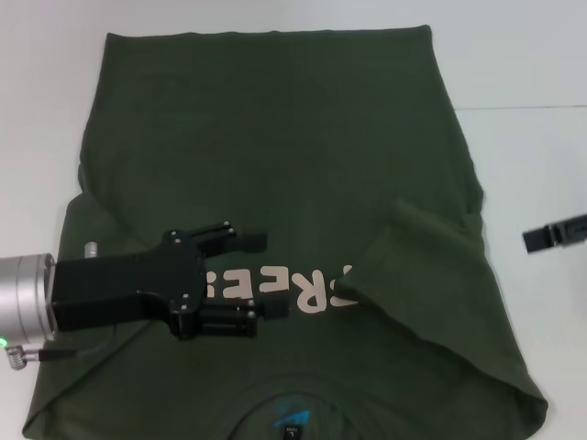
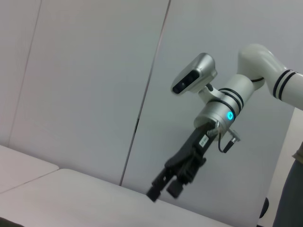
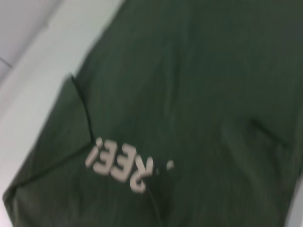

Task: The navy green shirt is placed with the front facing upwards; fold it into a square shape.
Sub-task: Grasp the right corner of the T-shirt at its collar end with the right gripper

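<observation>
I see my left gripper (image 1: 259,275) spread wide above the navy green shirt (image 1: 275,147) on the bench (image 1: 532,156); right gripper (image 1: 556,235), also open, is off to the side.

Dark navy-green shirt (image 1: 275,183), spread flat, front up, collar and small blue neck label nearest the robot, hem at the far side. Pale pink print across the chest, partly covered. Right sleeve folded inward over the chest, its edge lying on the end of the print. Left sleeve also turned in over the body.
</observation>
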Robot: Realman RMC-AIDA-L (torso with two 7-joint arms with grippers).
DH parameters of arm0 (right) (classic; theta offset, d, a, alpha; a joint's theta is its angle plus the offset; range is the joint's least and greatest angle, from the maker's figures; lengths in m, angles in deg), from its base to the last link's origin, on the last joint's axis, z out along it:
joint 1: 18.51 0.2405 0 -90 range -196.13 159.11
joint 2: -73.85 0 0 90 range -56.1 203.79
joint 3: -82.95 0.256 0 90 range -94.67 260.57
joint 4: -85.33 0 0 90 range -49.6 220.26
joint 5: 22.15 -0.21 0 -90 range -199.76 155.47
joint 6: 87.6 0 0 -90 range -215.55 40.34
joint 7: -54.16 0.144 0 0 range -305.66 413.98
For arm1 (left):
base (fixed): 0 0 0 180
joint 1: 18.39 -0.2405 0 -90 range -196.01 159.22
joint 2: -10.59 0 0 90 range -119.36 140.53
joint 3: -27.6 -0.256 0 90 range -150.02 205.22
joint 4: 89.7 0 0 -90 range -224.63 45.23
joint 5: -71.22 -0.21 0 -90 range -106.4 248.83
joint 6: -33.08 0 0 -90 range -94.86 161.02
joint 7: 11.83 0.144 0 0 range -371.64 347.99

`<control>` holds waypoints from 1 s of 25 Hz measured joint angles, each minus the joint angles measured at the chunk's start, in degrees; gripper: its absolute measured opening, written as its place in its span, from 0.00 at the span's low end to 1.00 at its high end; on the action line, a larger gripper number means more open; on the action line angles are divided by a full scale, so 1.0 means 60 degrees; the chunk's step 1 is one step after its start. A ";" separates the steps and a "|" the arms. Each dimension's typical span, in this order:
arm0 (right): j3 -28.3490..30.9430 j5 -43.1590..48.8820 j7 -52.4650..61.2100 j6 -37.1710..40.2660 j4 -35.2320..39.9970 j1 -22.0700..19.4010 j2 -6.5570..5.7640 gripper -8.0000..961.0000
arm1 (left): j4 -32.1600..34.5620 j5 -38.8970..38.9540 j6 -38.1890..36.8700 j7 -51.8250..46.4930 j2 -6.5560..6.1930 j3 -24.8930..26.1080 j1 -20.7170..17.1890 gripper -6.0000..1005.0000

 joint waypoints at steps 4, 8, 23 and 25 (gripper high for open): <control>-0.0482 0.0514 0.1364 0.0681 0.0074 0.0278 0.0091 0.93 | -0.0120 0.0002 -0.0009 -0.0001 0.0006 0.0002 0.0004 0.93; -0.1105 0.0904 0.2141 0.0780 0.0106 0.0316 0.0150 0.93 | -0.0149 0.0006 -0.0066 0.0003 0.0008 -0.0009 -0.0019 0.92; -0.2738 0.3129 0.2465 0.0276 -0.0136 0.0351 0.0803 0.85 | -0.0379 0.0017 -0.0105 0.0163 0.0023 -0.0005 -0.0083 0.92; -0.2911 0.3338 0.2436 0.0122 -0.0139 0.0351 0.0960 0.85 | -0.0380 0.0017 -0.0116 0.0165 0.0023 -0.0005 -0.0083 0.92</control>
